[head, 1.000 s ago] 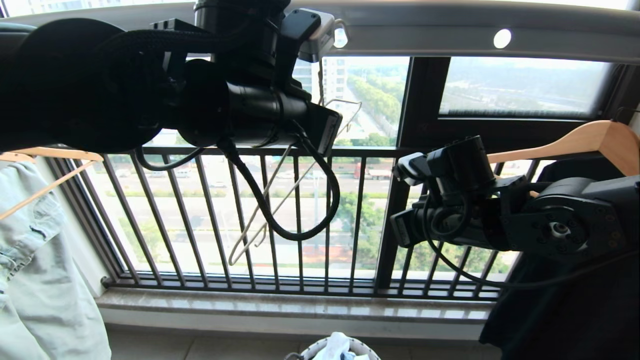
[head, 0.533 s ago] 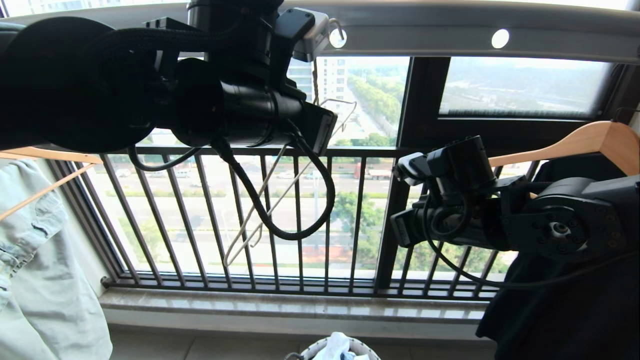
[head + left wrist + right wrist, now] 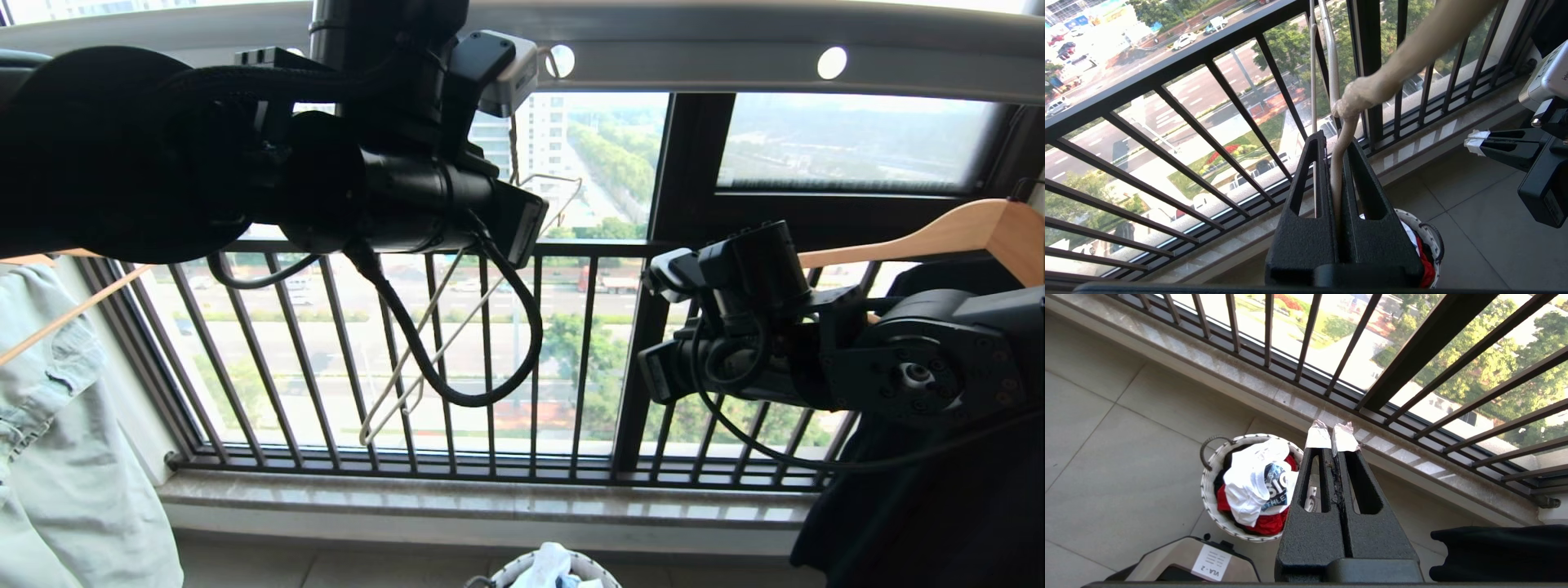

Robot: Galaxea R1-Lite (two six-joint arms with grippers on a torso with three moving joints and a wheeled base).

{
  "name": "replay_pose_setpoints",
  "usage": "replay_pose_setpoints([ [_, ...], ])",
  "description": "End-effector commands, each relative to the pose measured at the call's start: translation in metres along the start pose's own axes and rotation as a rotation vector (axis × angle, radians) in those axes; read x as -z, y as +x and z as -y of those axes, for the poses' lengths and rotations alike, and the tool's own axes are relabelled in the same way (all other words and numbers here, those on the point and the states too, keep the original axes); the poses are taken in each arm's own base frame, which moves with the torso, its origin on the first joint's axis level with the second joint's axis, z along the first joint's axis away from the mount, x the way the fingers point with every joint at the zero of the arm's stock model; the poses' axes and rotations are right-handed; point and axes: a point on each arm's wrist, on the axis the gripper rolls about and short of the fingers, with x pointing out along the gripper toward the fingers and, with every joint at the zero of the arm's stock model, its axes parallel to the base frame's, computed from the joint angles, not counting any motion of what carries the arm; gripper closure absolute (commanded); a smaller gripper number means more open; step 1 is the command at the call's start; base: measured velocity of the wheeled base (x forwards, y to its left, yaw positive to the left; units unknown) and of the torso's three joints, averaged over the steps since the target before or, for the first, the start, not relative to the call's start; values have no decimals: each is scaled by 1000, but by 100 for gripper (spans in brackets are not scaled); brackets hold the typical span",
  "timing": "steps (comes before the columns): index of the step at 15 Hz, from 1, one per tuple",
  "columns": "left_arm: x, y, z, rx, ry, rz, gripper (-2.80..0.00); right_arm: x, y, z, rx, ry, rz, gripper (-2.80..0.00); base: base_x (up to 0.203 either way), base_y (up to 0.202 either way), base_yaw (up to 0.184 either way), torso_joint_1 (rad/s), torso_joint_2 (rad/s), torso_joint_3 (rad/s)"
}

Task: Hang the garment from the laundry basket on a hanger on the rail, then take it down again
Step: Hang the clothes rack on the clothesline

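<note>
High under the rail (image 3: 735, 61), in the head view, the left gripper (image 3: 522, 216) held the hanger (image 3: 424, 359), whose hook (image 3: 553, 59) sat at one of the rail's holes while its frame slanted down across the window bars (image 3: 343, 367). The right gripper (image 3: 665, 327) waited lower, near a wooden hanger (image 3: 939, 233). The basket (image 3: 588, 567) peeked in at the floor.

In the left wrist view, the left gripper's fingers (image 3: 1367, 192) were clamped on the hanger's neck just below its twisted joint.

In the right wrist view, the right gripper's taped fingers (image 3: 1318, 437) were pressed together on nothing. The shirt (image 3: 1253, 477) lay in the basket atop a red cloth (image 3: 1265, 524).

The hanger probably had to come off: lift the hook clear of the hole before drawing away, with the grip firm so the wire cannot swivel.
</note>
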Motion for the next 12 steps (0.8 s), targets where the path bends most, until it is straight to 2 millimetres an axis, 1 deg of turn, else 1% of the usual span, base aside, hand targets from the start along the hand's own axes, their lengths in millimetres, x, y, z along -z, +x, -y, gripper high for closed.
replay_pose_setpoints([
  [1,5,9,3,1,9,-21,0,0,0,0,2,-1,1,0,0,0,0,0,0,0],
  [6,9,18,7,4,35,-39,0,0,0,-1,0,-2,-1,0,0,0,0,0,0,0],
  [11,8,16,4,-1,37,-38,0,0,1,0,1,-1,-1,0,0,0,0,0,0,0],
  [12,8,16,4,-2,36,-38,-35,0,1,0,2,-1,-2,0,0,0,0,0,0,0],
])
